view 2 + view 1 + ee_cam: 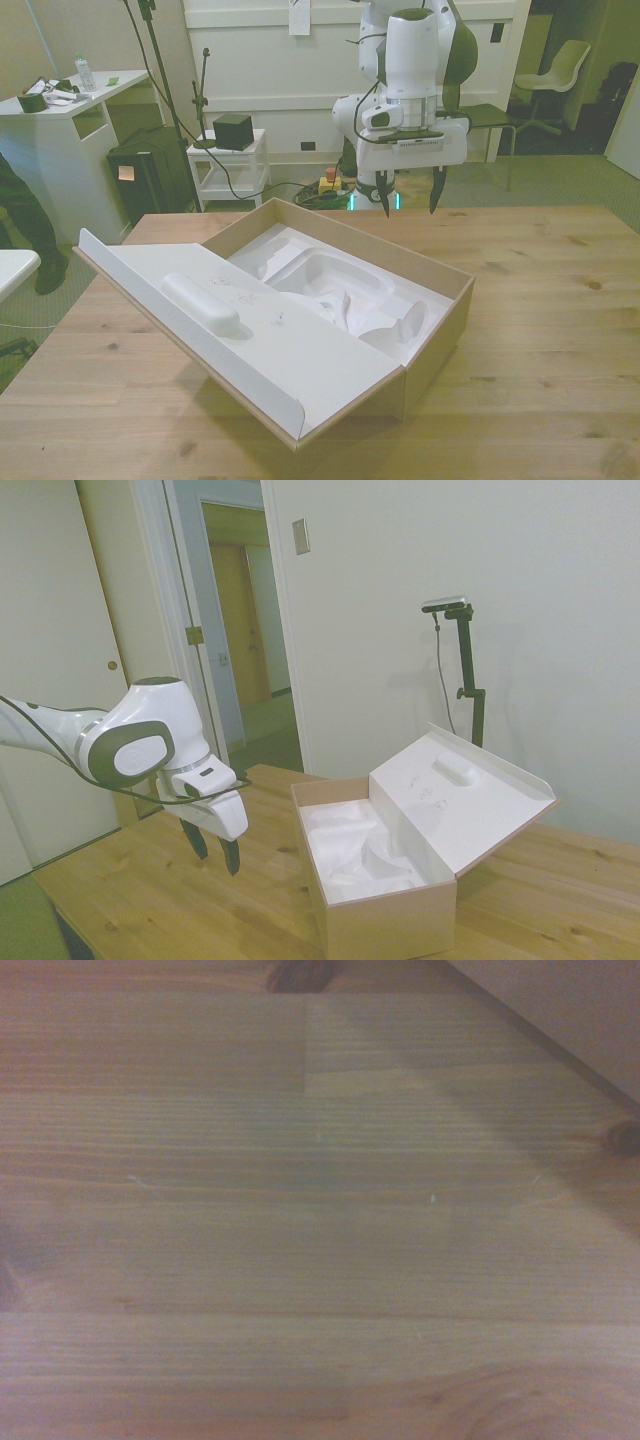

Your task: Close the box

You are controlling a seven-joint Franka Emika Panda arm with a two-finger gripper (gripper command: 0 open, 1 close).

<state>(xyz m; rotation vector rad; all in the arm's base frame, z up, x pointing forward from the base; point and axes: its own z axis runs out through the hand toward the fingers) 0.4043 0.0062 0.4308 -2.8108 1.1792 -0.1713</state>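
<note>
Box point(385, 920) of pale cardboard stands on the wooden table point(150, 900), open, with the white moulded insert point(340, 290) visible inside and its hinged lid point(230, 320) leaning outward toward the front view's left. Behind the box, well apart from it, the gripper point(411, 199) hangs above the bare wood with its two dark fingers point(385, 195) spread apart and nothing between them. In the wrist view the table boards point(300, 1220) and, at the top right corner, part of the box's side are seen, slightly blurred.

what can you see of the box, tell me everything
The box is a large rectangular cardboard one, pinkish-tan outside and white inside, resting on the wooden table. It stands open: its hinged lid leans back along one long side, tilted outward, with a raised white bump on its inner face. A white moulded insert fills the base. Nothing touches it; the gripper hangs apart, above the table.
</note>
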